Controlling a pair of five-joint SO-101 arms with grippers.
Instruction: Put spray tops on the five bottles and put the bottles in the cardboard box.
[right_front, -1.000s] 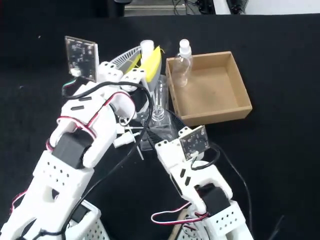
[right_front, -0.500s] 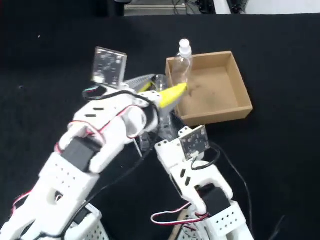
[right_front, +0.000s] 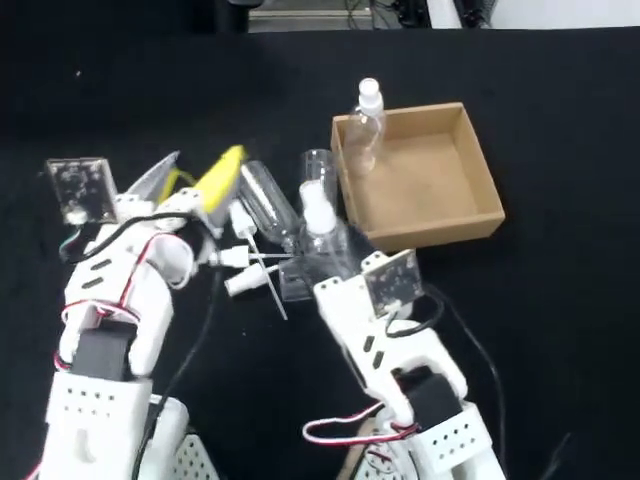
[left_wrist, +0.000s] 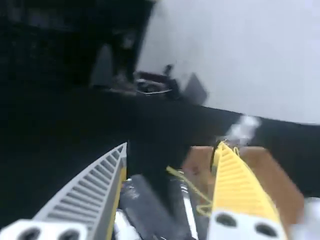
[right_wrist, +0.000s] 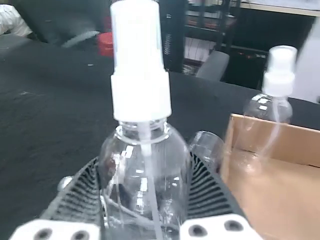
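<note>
Clamping right gripper (right_wrist: 143, 165) on upright bottle (right_wrist: 142, 142) wearing spray top (right_wrist: 140, 75), just beside box (right_front: 486, 190). Holding left gripper (right_front: 203, 162) with fingers spread apart, near lying bottle (right_front: 265, 198). Noting second capped bottle (right_front: 365, 128) standing in box corner.

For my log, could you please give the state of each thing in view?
Cardboard box: holds one bottle.
Boxed bottle: upright, topped.
Held bottle: upright, topped, in right end effector.
Lying bottle: on its side.
Bottle beside box: on its side, untopped.
Left end effector: open.
Spray tops: loose.
</note>
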